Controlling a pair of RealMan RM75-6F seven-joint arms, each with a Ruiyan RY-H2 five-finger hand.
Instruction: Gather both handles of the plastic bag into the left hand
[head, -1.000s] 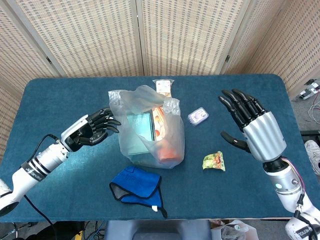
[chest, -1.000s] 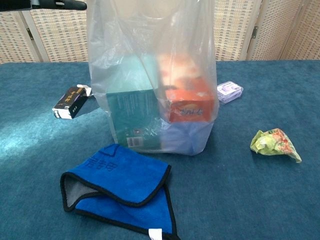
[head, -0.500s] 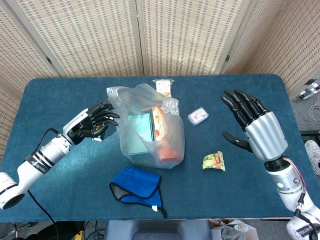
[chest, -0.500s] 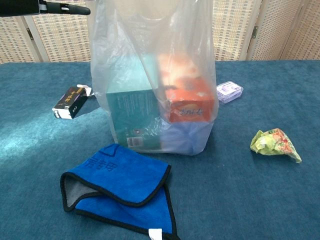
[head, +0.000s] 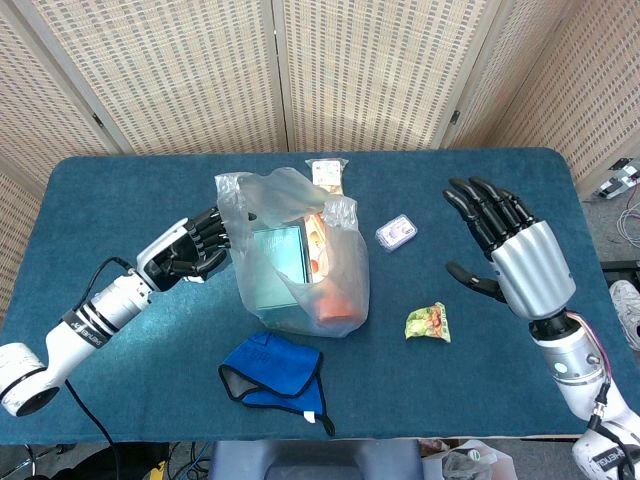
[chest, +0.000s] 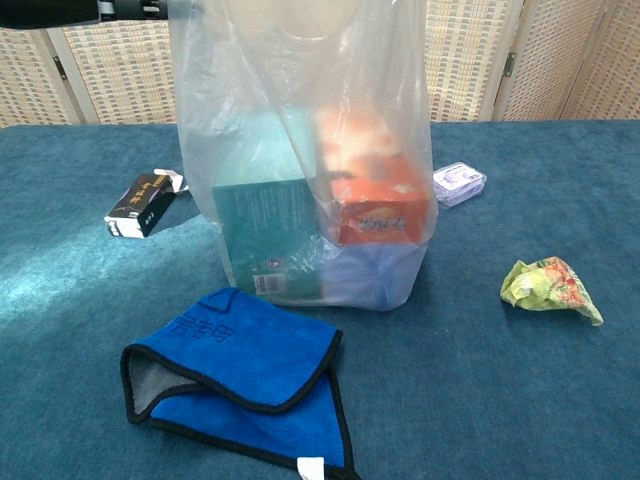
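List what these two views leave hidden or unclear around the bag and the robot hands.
- Left robot hand, head view: its fingertips meet the clear plastic bag; a grip on a handle cannot be confirmed.
- Chest view: the top edge cuts off the bag handles; only a dark sliver of the left arm shows.
- Right robot hand: outside the chest view.
- Small black box: hidden behind the left arm in the head view.
- Box labels inside the bag: blurred by plastic.
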